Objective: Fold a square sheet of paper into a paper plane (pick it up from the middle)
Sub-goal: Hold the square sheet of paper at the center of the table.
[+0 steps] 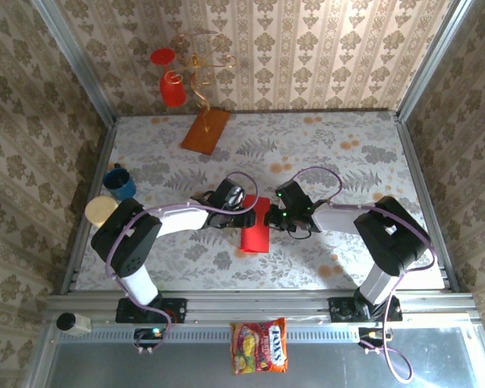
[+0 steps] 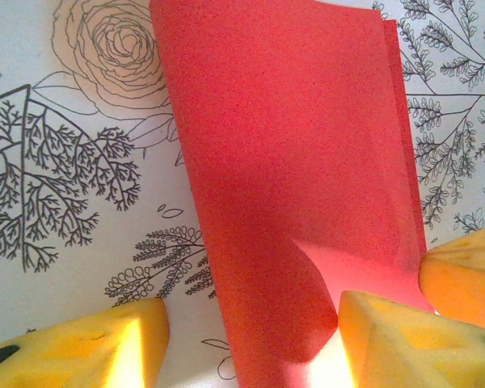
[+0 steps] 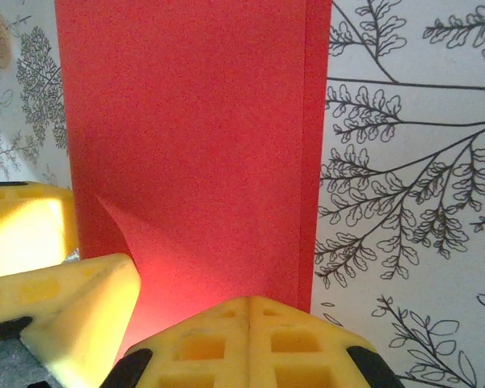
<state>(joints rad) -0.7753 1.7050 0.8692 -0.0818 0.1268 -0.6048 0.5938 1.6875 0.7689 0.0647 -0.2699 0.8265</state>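
The square sheet of paper is bright red and lies folded over into a rectangle on the flowered tablecloth, mid-table. One layer's edge shows as a narrow strip. My left gripper stands open astride the sheet's left edge; its right finger touches a raised bulge of paper. My right gripper is shut, its tips together on top of the sheet, opposite the left one. The left gripper's fingers show in the right wrist view. The paper plane is out of view.
An orange-brown board lies at the back, by a gold stand with a red goblet. A blue cup and a pale cup stand at the left edge. A candy bag lies on the front ledge.
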